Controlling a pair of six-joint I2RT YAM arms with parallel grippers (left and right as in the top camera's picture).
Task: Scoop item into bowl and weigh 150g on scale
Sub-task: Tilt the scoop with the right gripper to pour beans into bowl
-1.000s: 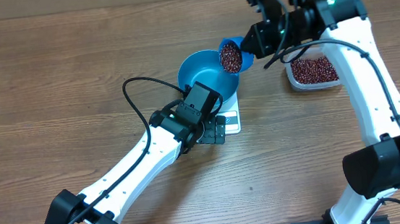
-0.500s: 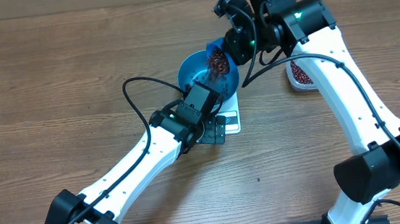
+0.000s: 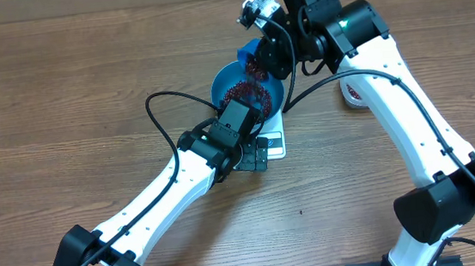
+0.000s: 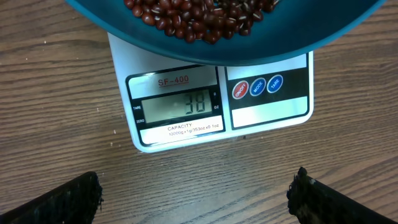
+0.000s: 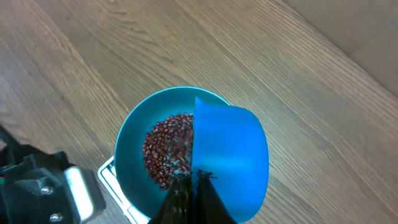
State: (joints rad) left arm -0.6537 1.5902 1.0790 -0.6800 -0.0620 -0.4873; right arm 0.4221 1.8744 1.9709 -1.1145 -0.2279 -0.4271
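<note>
Small dark red-brown beans (image 5: 165, 152) piled in bowl, display judged well below target. Left gripper (image 4: 196, 202) spread wide, empty, parked before flat white square digital scale (image 4: 180, 134) so display is seen. Round deep blue bowl (image 5: 130, 155) seated on scale for weighing. Small blue plastic scoop (image 5: 230, 155) clamped in tight-closed right gripper (image 5: 186, 186), upended over bowl for pouring.

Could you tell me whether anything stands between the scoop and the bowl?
Nothing visible does. The scoop is tipped directly over the bowl, and beans lie inside it. The open left gripper hangs at the scale's front, away from the scoop.
</note>
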